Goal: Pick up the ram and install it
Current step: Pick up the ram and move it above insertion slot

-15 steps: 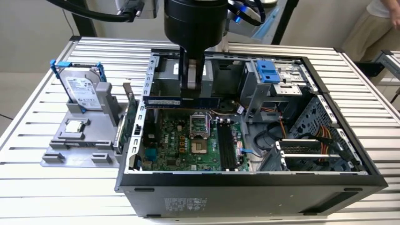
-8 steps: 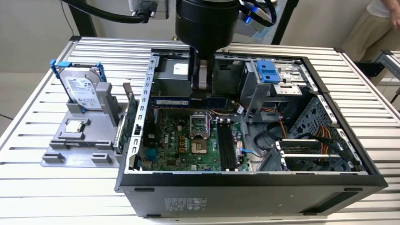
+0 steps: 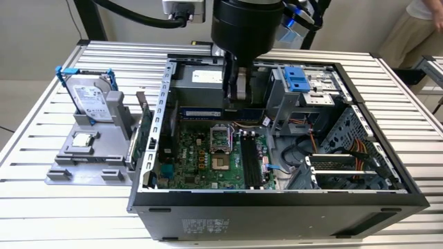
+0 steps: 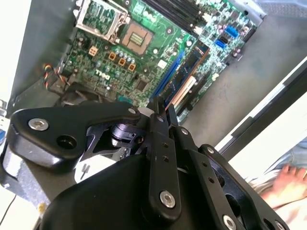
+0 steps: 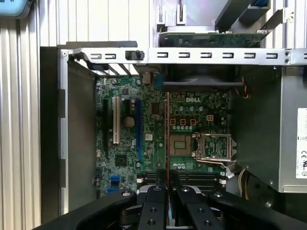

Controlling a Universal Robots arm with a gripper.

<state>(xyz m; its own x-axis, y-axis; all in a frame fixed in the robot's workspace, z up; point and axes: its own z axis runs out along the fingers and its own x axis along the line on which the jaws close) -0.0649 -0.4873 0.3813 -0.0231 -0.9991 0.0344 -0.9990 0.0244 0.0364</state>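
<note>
Inspecting the open computer case (image 3: 277,212), I count one ram (image 3: 201,112), clamped between the fingers of the one gripper (image 3: 239,101). It is held above the far part of the motherboard (image 3: 201,155), lying crosswise to the dark memory slots (image 3: 252,163). Only the first wrist view shows the ram edge-on (image 5: 166,139) (image 4: 184,72). On the exterior view's left, outside the case, one grey stand (image 3: 90,174) carries one hard drive (image 3: 93,98) and one CPU chip (image 3: 82,139).

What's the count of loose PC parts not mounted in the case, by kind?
ram, held by the gripper: 1
hard drive, in its blue bracket: 1
CPU chip: 1
green circuit card, standing outside the case: 1
Total: 4
</note>
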